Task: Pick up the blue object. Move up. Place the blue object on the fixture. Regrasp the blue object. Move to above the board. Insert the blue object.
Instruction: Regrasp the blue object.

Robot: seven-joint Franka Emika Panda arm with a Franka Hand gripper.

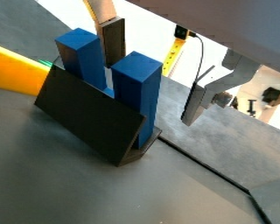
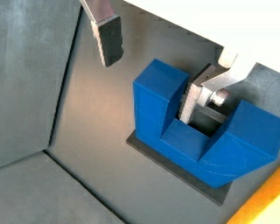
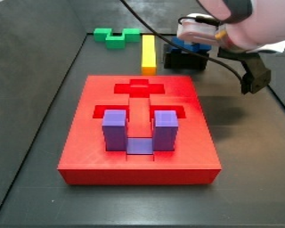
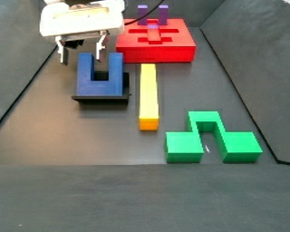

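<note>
Regrasping needs the released end effector (image 2: 166, 66) lowered squarely over 1 prong of the blue object (image 4: 101, 74) on the fixture (image 4: 101, 95).

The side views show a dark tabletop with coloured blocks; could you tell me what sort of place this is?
Probably a robot lab bench for insertion tests: a red board with cut-outs, the fixture holding the blue object, and the gripper above it.
</note>
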